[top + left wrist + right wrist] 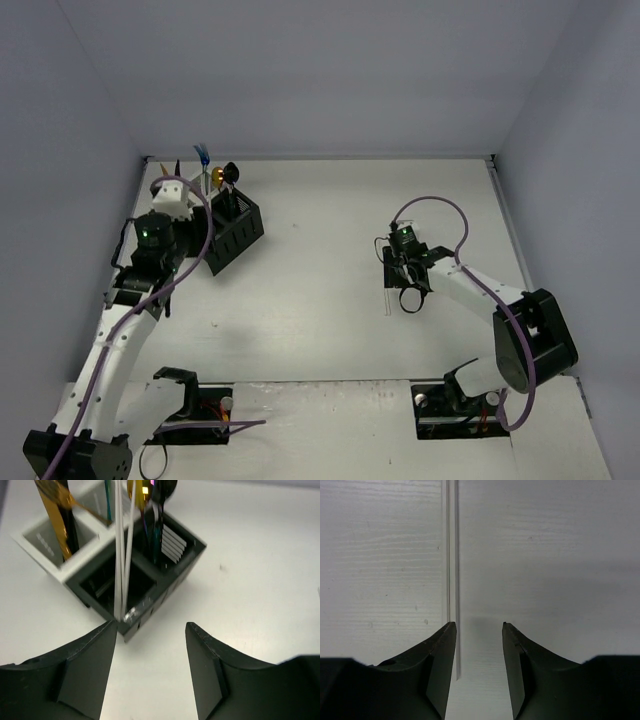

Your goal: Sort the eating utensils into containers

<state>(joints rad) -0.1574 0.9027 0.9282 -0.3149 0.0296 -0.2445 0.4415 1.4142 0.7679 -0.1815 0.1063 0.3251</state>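
Note:
The containers are joined square bins, white ones at the back left and black ones beside them. Gold utensils stand in a white bin. Two white utensils stand in the nearest black bin, and a black spoon with a gold one stands in the far black bin. My left gripper hangs open just before the bins' near corner, with nothing between its fingers. Two white utensils lie flat on the table. My right gripper is open around their near ends, which lie beside the left finger.
White walls close in the table at the back and on both sides. The arm bases sit at the near edge. A purple cable loops above the right arm.

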